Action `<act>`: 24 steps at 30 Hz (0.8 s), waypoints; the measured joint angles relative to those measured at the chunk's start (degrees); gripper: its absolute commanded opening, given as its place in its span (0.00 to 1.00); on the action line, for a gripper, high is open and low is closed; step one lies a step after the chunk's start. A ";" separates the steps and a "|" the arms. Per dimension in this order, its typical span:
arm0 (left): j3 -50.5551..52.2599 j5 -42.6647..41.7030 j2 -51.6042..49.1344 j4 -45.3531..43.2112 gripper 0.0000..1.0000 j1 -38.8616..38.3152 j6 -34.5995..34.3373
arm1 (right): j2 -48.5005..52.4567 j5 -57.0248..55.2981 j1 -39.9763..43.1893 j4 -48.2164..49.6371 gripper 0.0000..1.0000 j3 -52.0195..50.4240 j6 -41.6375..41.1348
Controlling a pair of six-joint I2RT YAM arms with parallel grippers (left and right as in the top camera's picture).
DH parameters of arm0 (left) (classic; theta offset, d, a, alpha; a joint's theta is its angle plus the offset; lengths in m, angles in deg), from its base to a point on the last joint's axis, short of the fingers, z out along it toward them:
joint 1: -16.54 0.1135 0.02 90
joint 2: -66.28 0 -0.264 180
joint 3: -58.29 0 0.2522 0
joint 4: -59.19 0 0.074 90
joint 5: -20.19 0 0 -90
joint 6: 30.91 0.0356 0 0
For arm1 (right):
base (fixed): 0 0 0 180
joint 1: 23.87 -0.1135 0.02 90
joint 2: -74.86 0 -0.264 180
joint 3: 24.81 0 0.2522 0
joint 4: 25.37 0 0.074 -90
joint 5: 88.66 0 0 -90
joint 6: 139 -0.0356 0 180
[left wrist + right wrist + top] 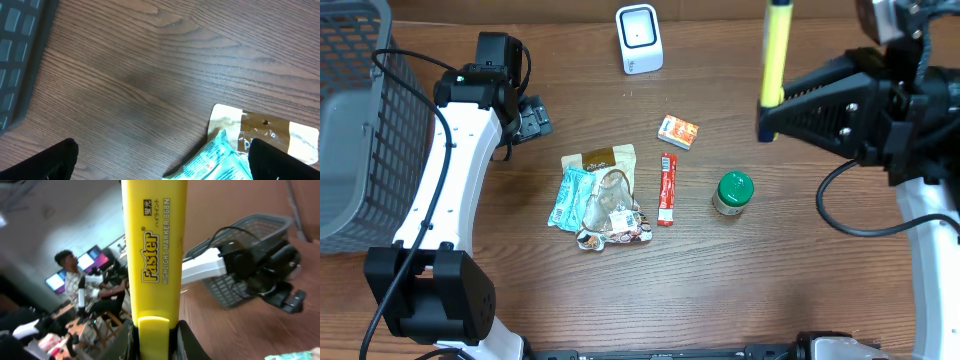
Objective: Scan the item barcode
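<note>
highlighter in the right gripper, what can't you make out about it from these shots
- Barcode: none shows on the highlighter; the right wrist view gives only its printed brand face, with the back turned away.
- Top end: cut off by the upper edge in the right wrist and overhead views.
- Bottom end: hidden inside the right gripper, right wrist view.

One yellow highlighter (777,50), one white scanner (639,38), one grey basket (350,120). On the worktop (800,290), one small orange box (678,132), one red stick packet (666,189), one green-lidded jar (732,192). Two soft packets (595,190) piled together: one brown pouch (605,157), one teal wrapper (570,197).
</note>
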State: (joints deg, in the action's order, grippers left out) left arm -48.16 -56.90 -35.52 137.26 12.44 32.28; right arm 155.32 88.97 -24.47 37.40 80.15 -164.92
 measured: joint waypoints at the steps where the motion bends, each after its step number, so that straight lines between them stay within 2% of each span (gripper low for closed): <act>1: 0.00 0.00 0.00 -0.02 1.00 0.00 0.00 | 0.00 0.00 -0.28 0.68 0.04 0.00 0.00; 5: 0.00 0.00 0.00 -0.02 1.00 0.00 0.00 | -0.22 -0.02 -1.38 10.88 0.04 0.00 0.04; 24: 0.00 0.00 0.00 -0.02 1.00 0.00 0.00 | -0.22 -0.04 -1.42 10.21 0.04 0.00 0.11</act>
State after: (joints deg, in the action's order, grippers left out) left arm -48.16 -56.90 -35.52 137.24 12.44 32.28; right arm 155.10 88.93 -25.89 47.61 80.15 -164.81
